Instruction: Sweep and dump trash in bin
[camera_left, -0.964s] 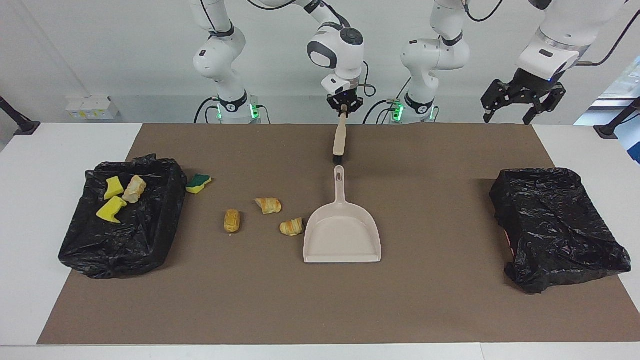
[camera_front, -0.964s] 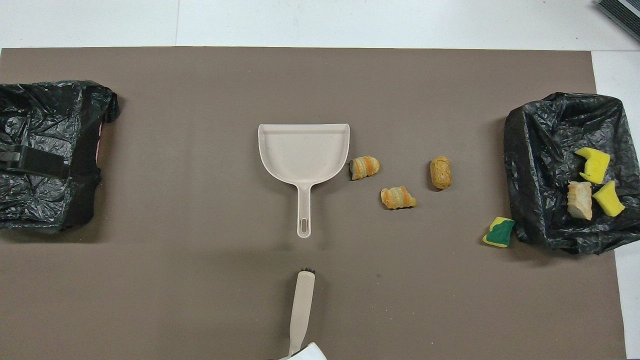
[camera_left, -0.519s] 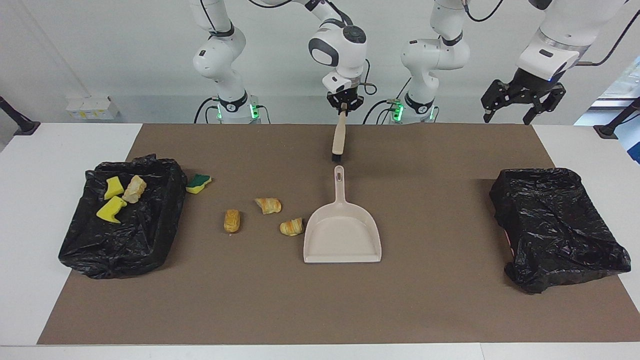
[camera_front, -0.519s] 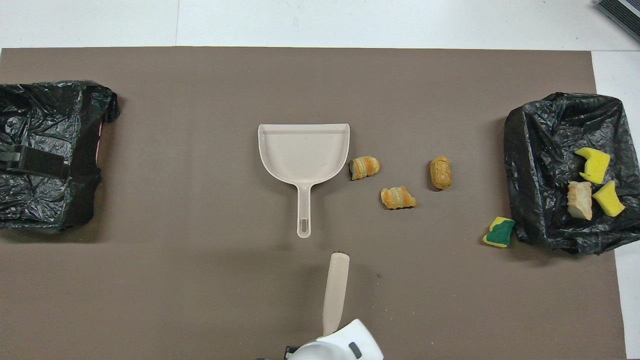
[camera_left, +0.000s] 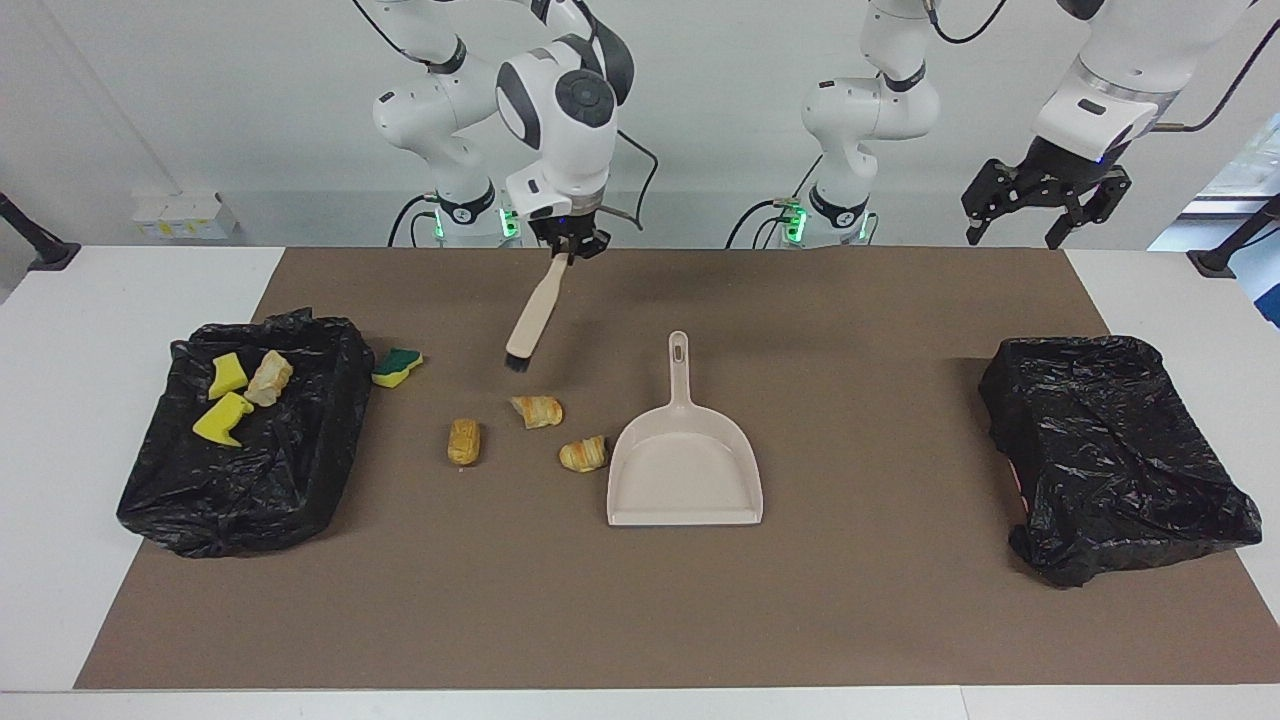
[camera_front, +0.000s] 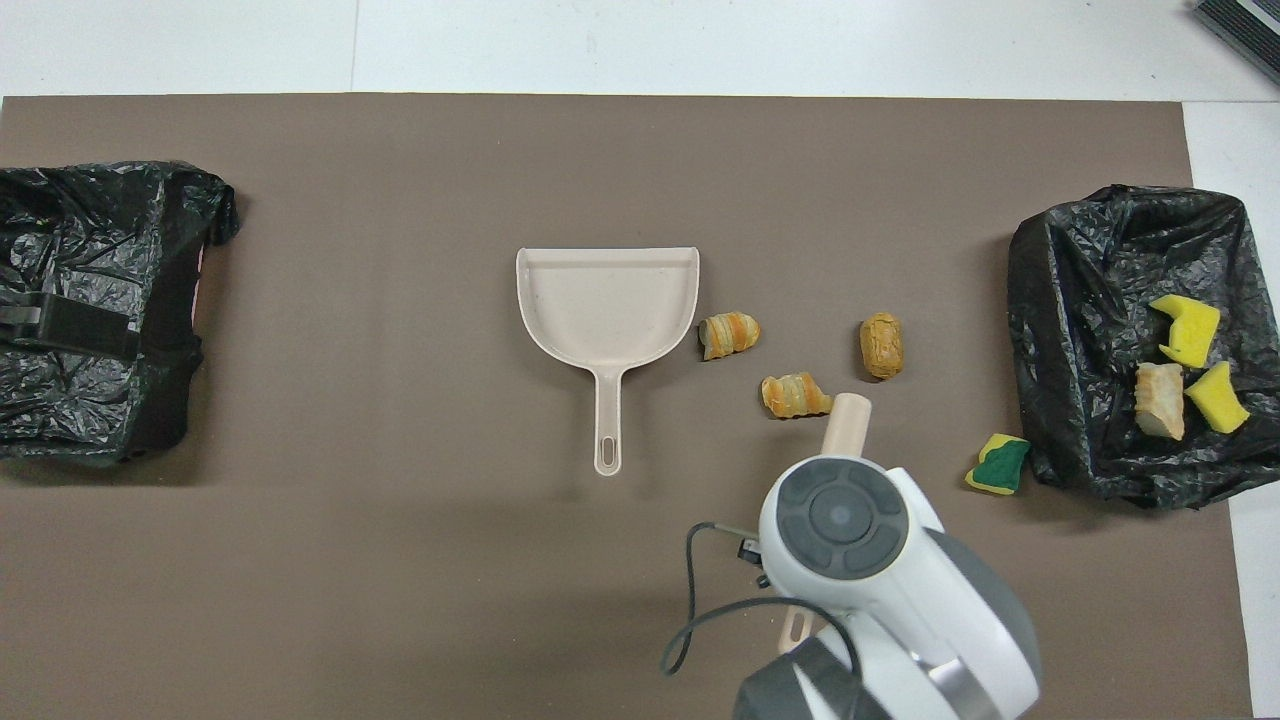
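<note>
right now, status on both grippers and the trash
Right gripper shut on brush, held over the mat near three bread lumps. Left gripper open, waiting. One sponge beside the bin. Nothing blocks the dustpan.

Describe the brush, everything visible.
The brush is beige and looks like plastic: a slim handle widening to a head tipped with short dark bristles. The right pincer is shut on the handle's top end, so it hangs tilted, bristles down, above the brown mat between the green-topped sponge piece and the nearest bread lump. Nothing but the pincer touches it. From overhead the arm hides most of it.
</note>
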